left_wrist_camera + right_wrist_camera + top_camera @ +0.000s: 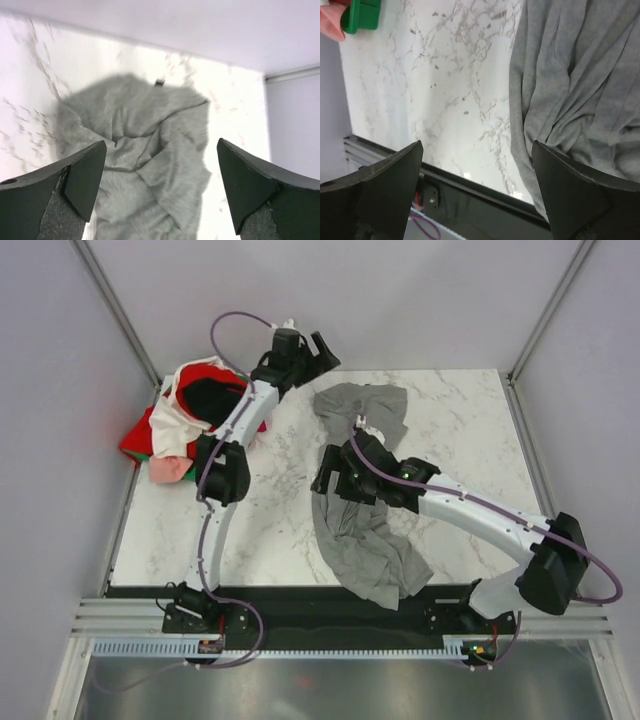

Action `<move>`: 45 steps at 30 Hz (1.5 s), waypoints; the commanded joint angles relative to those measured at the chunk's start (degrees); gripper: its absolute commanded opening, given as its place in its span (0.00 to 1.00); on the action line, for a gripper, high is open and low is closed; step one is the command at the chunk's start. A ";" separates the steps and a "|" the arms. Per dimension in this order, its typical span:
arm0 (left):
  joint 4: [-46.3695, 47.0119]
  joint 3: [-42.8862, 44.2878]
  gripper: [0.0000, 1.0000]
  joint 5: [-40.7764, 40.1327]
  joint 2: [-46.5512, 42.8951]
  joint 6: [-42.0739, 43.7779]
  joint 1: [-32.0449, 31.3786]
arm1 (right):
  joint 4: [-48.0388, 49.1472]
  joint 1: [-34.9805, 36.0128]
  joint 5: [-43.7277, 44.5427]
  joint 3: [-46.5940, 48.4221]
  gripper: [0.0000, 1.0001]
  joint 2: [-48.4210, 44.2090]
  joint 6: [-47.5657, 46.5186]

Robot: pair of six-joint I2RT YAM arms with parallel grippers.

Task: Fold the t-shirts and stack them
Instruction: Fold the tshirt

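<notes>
**A:** Top external view is showing the grey t-shirt (368, 552) lying crumpled in the middle of the counter (470, 440), while the other t-shirts (185, 415) are sitting heaped at the far-left corner.

**B:** So nothing is looking folded or stacked yet. Its long axis?

**A:** It is running far-to-near, leaning slightly; the collar end is not showing clearly. The left end effector (160, 170) and right end effector (477, 165) are both hanging spread apart, gripping nothing.

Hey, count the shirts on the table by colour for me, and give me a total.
grey shirt: 1
red shirt: 1
white shirt: 1
black shirt: 1
pink shirt: 1
green shirt: 1
Total: 6, though the heap is bunched.
</notes>
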 commanded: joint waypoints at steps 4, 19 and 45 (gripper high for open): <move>1.31 -15.85 0.99 -0.35 -29.69 6.86 2.91 | -8.19 -6.07 9.96 18.77 0.98 14.91 -18.57; -4.22 -86.80 0.89 -8.99 -88.23 3.00 1.33 | -17.86 -19.63 -1.65 59.03 0.95 57.62 -31.77; -13.02 -93.67 0.84 -7.83 -85.45 -1.21 -7.53 | 40.85 -34.14 -24.76 67.77 0.98 72.00 -12.69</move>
